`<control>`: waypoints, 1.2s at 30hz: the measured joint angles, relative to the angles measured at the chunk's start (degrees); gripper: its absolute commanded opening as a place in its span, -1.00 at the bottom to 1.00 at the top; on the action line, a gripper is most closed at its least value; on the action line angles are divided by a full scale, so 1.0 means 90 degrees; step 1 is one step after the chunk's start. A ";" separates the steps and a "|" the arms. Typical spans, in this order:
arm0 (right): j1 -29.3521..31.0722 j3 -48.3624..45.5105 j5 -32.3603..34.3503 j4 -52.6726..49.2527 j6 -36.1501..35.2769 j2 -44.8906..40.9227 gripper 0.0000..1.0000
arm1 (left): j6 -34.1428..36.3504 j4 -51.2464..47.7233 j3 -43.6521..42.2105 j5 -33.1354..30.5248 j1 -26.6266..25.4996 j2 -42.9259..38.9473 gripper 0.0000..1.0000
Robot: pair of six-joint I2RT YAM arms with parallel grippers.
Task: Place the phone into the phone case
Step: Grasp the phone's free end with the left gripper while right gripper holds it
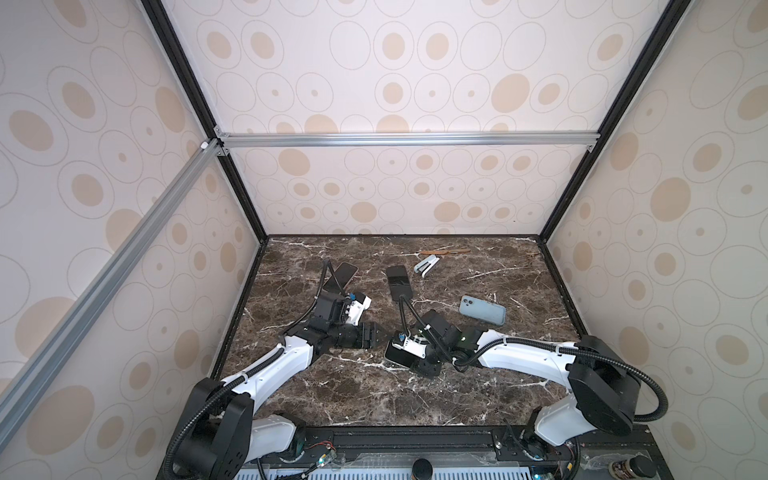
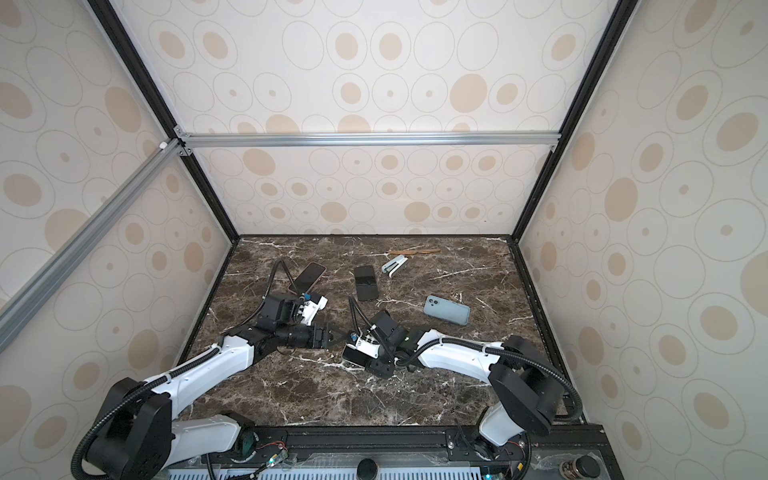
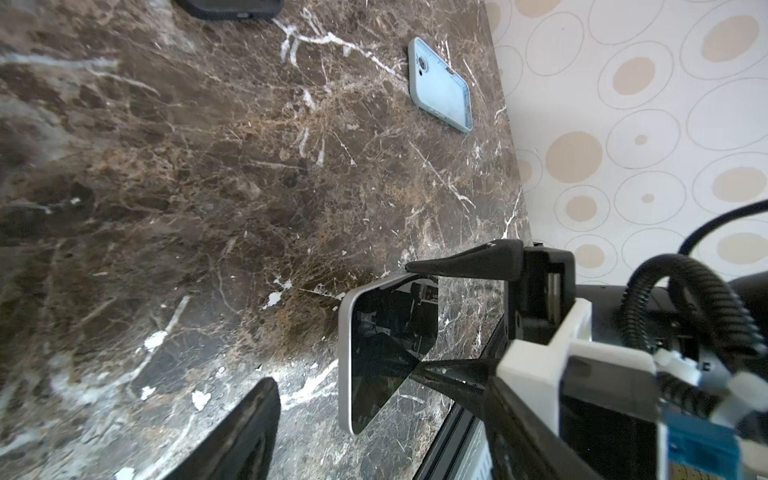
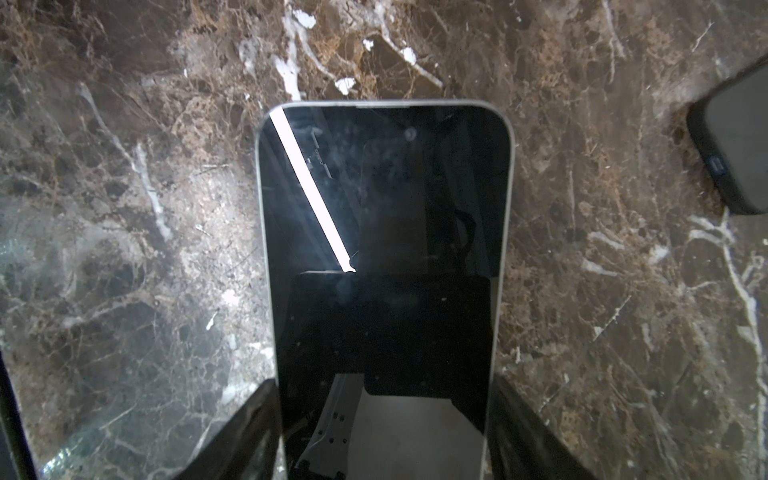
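Two grippers meet up front: the right gripper (image 4: 386,415) clamps the silver-edged phone (image 4: 382,199) across its width, the left gripper (image 2: 334,336) gapes empty just beside it. Beyond them the black phone case (image 1: 397,282) lies flat, long axis running away, neither arm clearly nearer.

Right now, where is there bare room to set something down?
Free on the brown marble table: the near strip between the arm bases, and the far right corner beyond the light blue phone case. Crowded: the middle, with the black phone case, white stapler, left gripper, right gripper holding a silver-edged phone.
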 measured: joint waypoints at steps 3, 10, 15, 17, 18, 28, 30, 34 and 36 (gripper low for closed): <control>-0.0005 -0.0002 0.0010 0.0000 0.0085 -0.0063 0.05 | 0.0012 -0.0022 0.0017 0.0036 0.0000 0.0211 0.53; -0.0022 -0.0005 0.0073 -0.0002 0.0134 -0.0277 0.05 | -0.0024 0.0073 0.0017 0.0306 0.0000 0.0270 0.53; -0.0022 -0.0005 0.0073 0.0002 0.0134 -0.0313 0.05 | -0.0104 0.0185 0.0015 0.0520 0.0000 0.0199 0.51; -0.0024 -0.0005 0.0070 0.0027 0.0134 -0.0333 0.05 | -0.0148 0.0226 -0.0002 0.0593 0.0000 0.0148 0.48; -0.0022 -0.0005 0.0068 0.0049 0.0134 -0.0338 0.05 | -0.0165 0.0248 -0.0029 0.0622 0.0000 0.0112 0.48; -0.0024 -0.0002 -0.0056 0.0146 0.0146 -0.0466 0.05 | -0.0316 0.0498 -0.0355 0.0993 0.0000 -0.0017 0.17; -0.0024 -0.0002 -0.0136 0.0245 0.0151 -0.0563 0.05 | -0.0321 0.0522 -0.0355 0.1086 0.0000 -0.0017 0.08; -0.0024 -0.0002 -0.0357 0.0420 0.0134 -0.0712 0.05 | -0.0328 0.0534 -0.0355 0.1192 -0.0002 0.0000 -0.09; -0.0024 -0.0002 -0.0466 0.0454 0.0121 -0.0733 0.05 | -0.0338 0.0549 -0.0355 0.1234 -0.0002 0.0017 -0.24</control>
